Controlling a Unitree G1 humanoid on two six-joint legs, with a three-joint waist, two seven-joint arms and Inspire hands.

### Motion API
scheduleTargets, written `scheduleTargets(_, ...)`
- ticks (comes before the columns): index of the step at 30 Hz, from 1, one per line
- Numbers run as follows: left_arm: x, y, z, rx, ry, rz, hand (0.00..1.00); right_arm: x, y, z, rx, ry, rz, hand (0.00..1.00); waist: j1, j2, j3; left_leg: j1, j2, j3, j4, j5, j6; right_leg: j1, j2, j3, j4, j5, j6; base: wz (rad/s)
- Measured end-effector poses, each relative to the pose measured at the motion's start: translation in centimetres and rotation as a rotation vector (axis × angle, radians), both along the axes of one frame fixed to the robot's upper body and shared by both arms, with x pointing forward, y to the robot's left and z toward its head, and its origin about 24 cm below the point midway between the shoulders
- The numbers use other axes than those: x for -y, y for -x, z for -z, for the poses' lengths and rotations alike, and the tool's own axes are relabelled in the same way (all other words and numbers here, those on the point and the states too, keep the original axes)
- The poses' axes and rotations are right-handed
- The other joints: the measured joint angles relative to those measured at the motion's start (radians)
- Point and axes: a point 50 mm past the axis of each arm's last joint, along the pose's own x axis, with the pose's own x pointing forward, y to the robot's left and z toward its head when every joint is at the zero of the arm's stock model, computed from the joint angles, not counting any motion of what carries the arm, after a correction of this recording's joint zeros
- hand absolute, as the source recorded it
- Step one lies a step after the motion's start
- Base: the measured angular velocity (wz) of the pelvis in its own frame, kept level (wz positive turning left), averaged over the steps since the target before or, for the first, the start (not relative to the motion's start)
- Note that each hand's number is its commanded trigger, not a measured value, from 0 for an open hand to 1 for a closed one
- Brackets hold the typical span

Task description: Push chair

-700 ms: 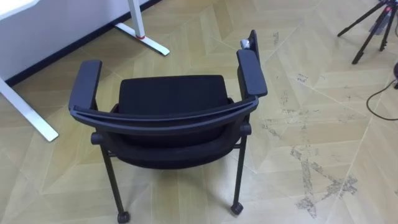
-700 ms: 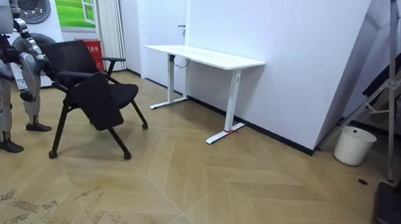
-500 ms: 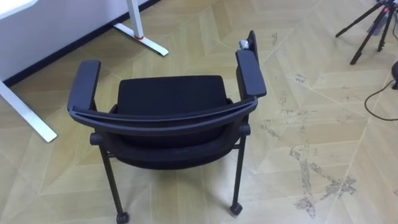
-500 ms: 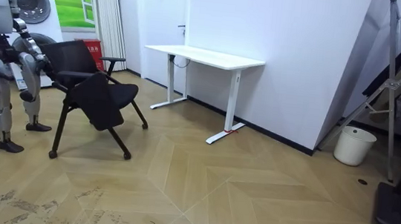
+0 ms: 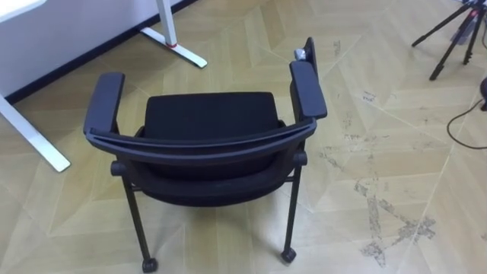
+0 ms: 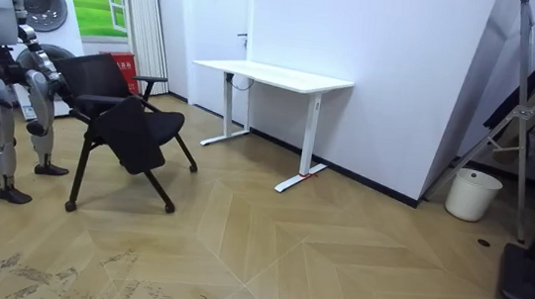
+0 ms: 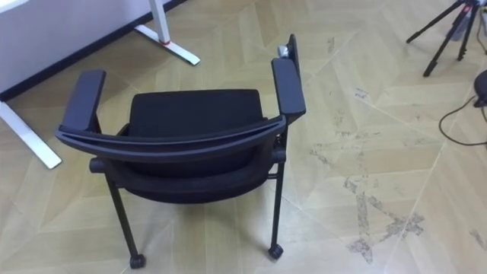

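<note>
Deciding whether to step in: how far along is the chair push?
Done: the robot stands just behind the chair, facing its backrest. In hand: contact with the chair is too small to tell in the room view. Left: the push itself; the chair stands on open floor, apart from the white desk.

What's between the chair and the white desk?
Nothing but bare wood floor. The room view shows an open stretch between the chair and the desk, and the left eye view agrees.
</note>
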Motion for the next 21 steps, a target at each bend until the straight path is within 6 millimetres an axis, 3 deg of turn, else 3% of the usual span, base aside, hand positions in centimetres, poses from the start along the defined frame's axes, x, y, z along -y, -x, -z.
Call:
scheduleTargets(10,-0.9,1.6,0.0,-0.024,-0.089,-0.134,0.00,0.0,0.0,0.0,-0.019,0.047,0.017,0.00,0.002,0.002,-0.0054,0.005,0.000,0.000,-0.002,0.000,0.000,0.008,0.000,-0.001,-0.001,-0.004,0.000,0.00)
scheduleTargets(16,-2.9,2.2,-0.4,-0.039,-0.181,-0.287,0.00,0.7,0.7,0.0,-0.026,0.050,0.098,0.00,0.001,0.022,-0.0032,0.027,0.000,-0.001,-0.002,0.000,0.000,0.032,0.000,-0.005,0.000,-0.004,0.000,0.02)
scheduleTargets(21,-6.8,-0.1,-2.1,0.042,-0.347,-0.328,0.00,2.2,1.3,-0.3,-0.041,0.079,0.140,0.00,0.000,0.061,-0.0038,0.045,0.002,-0.004,-0.004,-0.002,-0.003,0.050,0.000,-0.014,0.006,-0.005,-0.001,0.04)
